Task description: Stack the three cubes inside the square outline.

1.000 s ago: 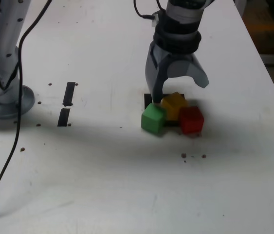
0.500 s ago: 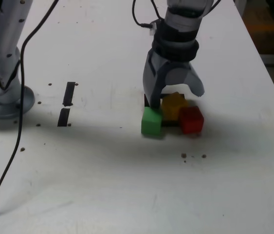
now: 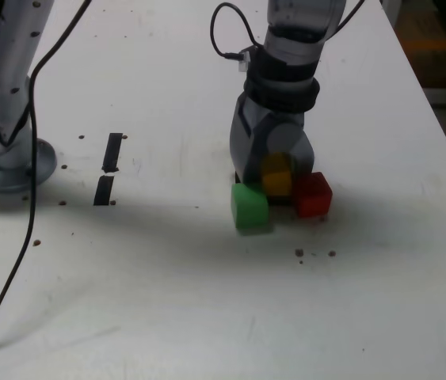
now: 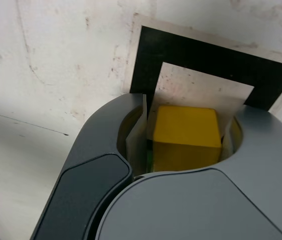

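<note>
Between the jaws of my gripper [image 3: 275,171] sits the yellow cube [image 3: 277,183], and the jaws are nearly closed on its two sides. The wrist view shows the same yellow cube [image 4: 185,131] between the white pads, not yet gripped, resting on the white centre of the square outline [image 4: 206,52] of black tape. Just in front of the gripper, toward the exterior view's left, the green cube [image 3: 249,207] lies on the table. The red cube [image 3: 312,194] rests beside the yellow one on the exterior view's right. In the exterior view the cubes and gripper hide most of the outline.
The arm's grey base [image 3: 5,154] stands at the exterior view's left, with a black cable [image 3: 18,237] trailing over the table. Two short black tape strips [image 3: 112,152] [image 3: 104,190] lie between the base and the cubes. The table's edge runs along the exterior view's right.
The jaws have gone from wide open to nearly closed around the yellow cube. The green cube has shifted slightly toward the camera and turned.
</note>
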`<act>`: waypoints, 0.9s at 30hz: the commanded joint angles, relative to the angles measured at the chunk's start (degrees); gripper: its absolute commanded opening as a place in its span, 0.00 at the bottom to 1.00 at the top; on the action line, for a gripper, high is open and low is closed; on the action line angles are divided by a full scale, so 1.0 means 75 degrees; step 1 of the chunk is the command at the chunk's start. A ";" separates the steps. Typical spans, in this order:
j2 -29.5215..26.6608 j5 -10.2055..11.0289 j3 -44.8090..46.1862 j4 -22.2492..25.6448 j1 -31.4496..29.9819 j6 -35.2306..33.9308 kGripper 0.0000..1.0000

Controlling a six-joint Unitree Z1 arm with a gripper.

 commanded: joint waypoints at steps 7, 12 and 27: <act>-0.0269 0.0499 -0.0248 0.0465 -0.0032 -0.0175 0.21; -0.0766 0.1094 -0.0519 0.1444 0.0013 -0.0327 0.21; -0.1594 0.1680 0.0098 0.1771 0.0726 0.0953 0.22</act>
